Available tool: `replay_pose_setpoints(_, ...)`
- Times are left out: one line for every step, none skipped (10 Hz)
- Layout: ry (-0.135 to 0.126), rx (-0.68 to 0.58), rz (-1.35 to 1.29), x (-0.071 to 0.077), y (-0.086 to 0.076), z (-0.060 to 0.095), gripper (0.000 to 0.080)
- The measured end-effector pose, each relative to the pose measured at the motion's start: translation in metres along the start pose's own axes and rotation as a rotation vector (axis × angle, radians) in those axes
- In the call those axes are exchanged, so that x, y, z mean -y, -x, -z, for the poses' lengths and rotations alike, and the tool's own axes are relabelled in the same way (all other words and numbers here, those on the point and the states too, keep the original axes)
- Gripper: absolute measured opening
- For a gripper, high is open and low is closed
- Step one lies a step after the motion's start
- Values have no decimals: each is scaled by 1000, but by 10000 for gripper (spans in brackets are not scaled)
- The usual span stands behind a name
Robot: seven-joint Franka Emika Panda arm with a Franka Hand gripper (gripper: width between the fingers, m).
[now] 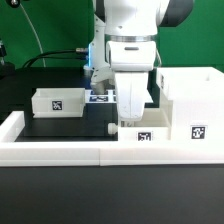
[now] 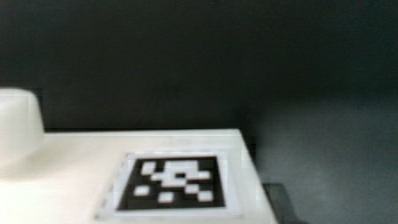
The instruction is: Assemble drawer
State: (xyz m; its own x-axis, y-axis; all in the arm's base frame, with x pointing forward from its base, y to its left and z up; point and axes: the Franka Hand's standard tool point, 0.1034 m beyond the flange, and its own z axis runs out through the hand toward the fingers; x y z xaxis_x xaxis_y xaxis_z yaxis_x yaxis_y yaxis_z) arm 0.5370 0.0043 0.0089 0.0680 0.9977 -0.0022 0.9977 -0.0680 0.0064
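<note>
Since neither view showed the fingertips clearly, I could not tell whether the claw [image 1: 134,103] was spread or pressed together; it hung low, directly over the near tray [image 1: 140,131]. The wrist view gave only a blurred white tagged face [image 2: 89,150], and I could not identify the part. The drawer was not yet joined. In the exterior view the near tray sat at the claw's six o'clock, touching or just beside the housing [image 1: 190,95] at three o'clock. The second tray [image 1: 57,101] stood well apart at nine o'clock. Judged step: seating the near tray in the housing. The next move would call for a release of the tray at the housing's open side, whose facing I could not confirm. Edges: the border wall [image 1: 60,152] ran tight along the tray's six o'clock side, and the housing wall was close at three. Open room lay toward nine and ten o'clock over the bare table [image 1: 60,125], short of the marker board [image 1: 100,97] at eleven.
</note>
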Motion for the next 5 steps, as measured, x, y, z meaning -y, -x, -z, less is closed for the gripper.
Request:
replay_pose_setpoints(-2,0,-1,0,-1,0,42)
replay_pose_setpoints(-6,3,7,0,-3,0,42)
replay_pose_setpoints(-6,8,22,-1,-4,1,42)
replay_pose_setpoints(-5,9,26,-1,-4,1,42)
replay_pose_setpoints(-3,14,42,-2,-7,1,42)
